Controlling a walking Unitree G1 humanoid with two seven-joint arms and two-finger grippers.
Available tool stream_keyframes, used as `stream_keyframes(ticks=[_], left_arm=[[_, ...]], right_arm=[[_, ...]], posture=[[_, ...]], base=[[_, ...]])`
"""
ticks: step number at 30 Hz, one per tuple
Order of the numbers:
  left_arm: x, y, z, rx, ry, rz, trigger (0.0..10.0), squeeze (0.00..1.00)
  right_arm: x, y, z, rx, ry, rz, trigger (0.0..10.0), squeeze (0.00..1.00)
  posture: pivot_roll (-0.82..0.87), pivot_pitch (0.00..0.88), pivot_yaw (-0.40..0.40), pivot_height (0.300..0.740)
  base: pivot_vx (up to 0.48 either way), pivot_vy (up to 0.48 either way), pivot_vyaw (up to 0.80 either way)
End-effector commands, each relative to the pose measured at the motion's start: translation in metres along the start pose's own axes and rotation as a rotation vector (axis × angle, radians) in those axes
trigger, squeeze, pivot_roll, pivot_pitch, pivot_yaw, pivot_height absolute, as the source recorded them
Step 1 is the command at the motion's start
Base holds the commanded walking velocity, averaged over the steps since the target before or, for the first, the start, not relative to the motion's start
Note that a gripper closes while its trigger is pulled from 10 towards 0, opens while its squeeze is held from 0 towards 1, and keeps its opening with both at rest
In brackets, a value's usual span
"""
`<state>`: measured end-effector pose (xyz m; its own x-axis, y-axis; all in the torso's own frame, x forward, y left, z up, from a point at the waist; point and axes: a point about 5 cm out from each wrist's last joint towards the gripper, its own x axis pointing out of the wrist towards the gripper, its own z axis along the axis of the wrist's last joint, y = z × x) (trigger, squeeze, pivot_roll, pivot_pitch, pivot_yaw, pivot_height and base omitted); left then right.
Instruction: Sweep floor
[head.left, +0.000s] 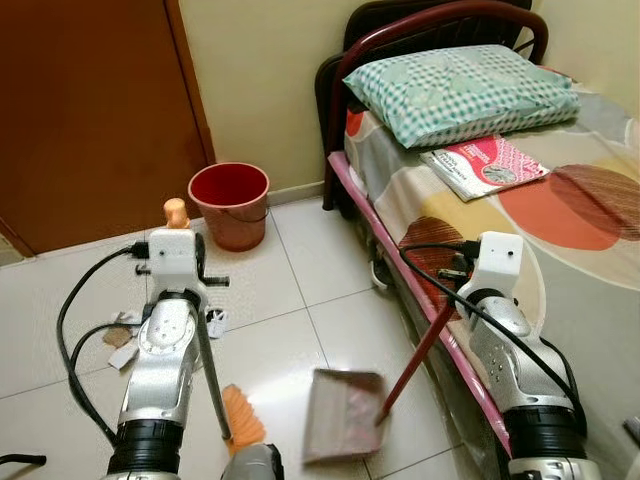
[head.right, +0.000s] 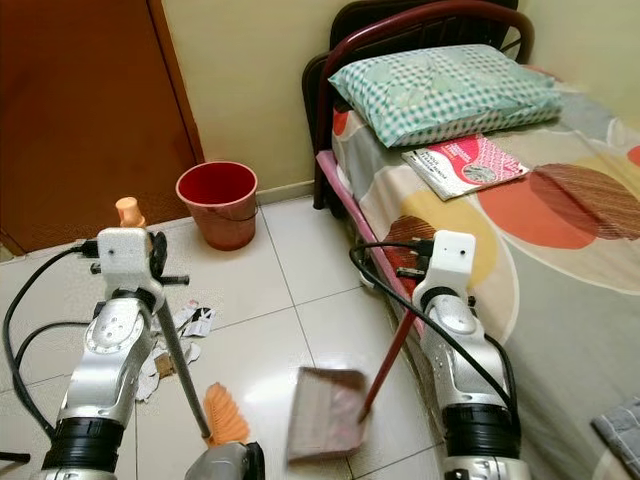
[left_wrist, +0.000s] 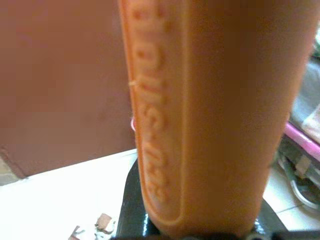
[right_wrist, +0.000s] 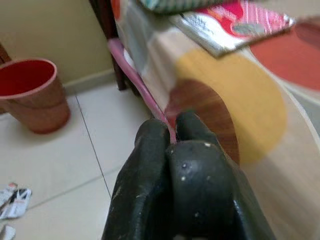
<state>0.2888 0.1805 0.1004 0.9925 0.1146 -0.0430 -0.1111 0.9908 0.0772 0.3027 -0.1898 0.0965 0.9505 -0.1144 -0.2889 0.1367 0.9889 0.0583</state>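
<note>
An orange-handled broom (head.left: 210, 370) stands upright in my left gripper (head.left: 176, 232), which is shut on the handle's top. Its orange bristles (head.left: 243, 416) rest on the white tiles. In the left wrist view the orange grip (left_wrist: 215, 115) rises close in front of the camera. My right gripper (right_wrist: 171, 131) is shut on the red handle (head.left: 415, 358) of a brownish dustpan (head.left: 342, 414). The pan lies flat on the floor, just right of the bristles. Torn paper scraps (head.right: 185, 325) lie on the tiles under my left arm.
A red bucket (head.left: 230, 203) stands by the wall near the brown door (head.left: 90, 110). A bed (head.left: 600, 300) with a pink rail (head.left: 350, 185), a checked pillow (head.left: 460, 90) and a magazine (head.left: 485, 165) runs along the right.
</note>
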Motion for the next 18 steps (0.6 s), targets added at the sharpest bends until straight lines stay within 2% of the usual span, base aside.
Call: stream_keyframes(ticks=[1, 4, 6, 9, 10, 12, 13, 14, 15, 18], left_arm=[[-0.007, -0.004, 0.005, -0.031, -0.026, -0.002, 10.0, 0.00], [-0.012, -0.008, 0.009, -0.012, -0.043, -0.002, 10.0, 0.00], [-0.017, -0.017, 0.015, -0.019, -0.071, -0.023, 10.0, 0.00], [-0.016, -0.025, 0.019, 0.003, -0.097, -0.058, 10.0, 0.00], [-0.015, -0.027, 0.018, 0.022, -0.107, -0.083, 10.0, 0.00], [-0.012, -0.026, 0.016, 0.038, -0.103, -0.104, 10.0, 0.00], [-0.012, -0.023, 0.011, 0.053, -0.086, -0.116, 10.0, 0.00], [-0.012, -0.023, 0.011, 0.053, -0.086, -0.116, 10.0, 0.00], [-0.014, -0.020, 0.003, 0.063, -0.057, -0.135, 10.0, 0.00], [-0.017, -0.019, -0.003, 0.087, -0.036, -0.156, 10.0, 0.00]], right_arm=[[-0.002, 0.002, 0.020, -0.015, -0.132, 0.018, 10.0, 0.00], [-0.002, 0.006, 0.014, -0.024, -0.119, 0.042, 10.0, 0.00], [-0.002, 0.011, 0.005, -0.024, -0.107, 0.063, 10.0, 0.00], [0.002, 0.018, -0.004, -0.060, -0.095, 0.089, 10.0, 0.00], [0.005, 0.022, -0.014, -0.071, -0.066, 0.117, 10.0, 0.00], [0.006, 0.025, -0.022, -0.093, -0.047, 0.168, 10.0, 0.00], [0.005, 0.026, -0.028, -0.143, -0.043, 0.222, 10.0, 0.00], [0.005, 0.026, -0.028, -0.143, -0.043, 0.222, 10.0, 0.00], [0.004, 0.028, -0.037, -0.187, 0.003, 0.276, 10.0, 0.00], [0.002, 0.029, -0.044, -0.222, 0.054, 0.315, 10.0, 0.00]], posture=[[0.03, 0.073, -0.052, 0.740], [0.04, 0.067, -0.052, 0.740], [0.04, 0.046, -0.048, 0.740], [0.03, 0.009, -0.032, 0.740], [0.00, 0.000, -0.007, 0.740], [-0.01, 0.000, 0.004, 0.740], [-0.03, 0.000, 0.018, 0.740], [-0.03, 0.000, 0.018, 0.740], [-0.04, 0.000, 0.022, 0.740], [-0.04, 0.000, 0.016, 0.740]], base=[[0.000, 0.000, 0.00], [0.000, 0.000, 0.00], [0.000, 0.000, 0.00], [0.000, 0.000, 0.00], [0.000, 0.000, 0.00], [0.000, 0.000, 0.00], [0.000, 0.000, 0.00], [0.000, 0.000, 0.00], [0.000, 0.000, 0.00], [0.000, 0.000, 0.00]])
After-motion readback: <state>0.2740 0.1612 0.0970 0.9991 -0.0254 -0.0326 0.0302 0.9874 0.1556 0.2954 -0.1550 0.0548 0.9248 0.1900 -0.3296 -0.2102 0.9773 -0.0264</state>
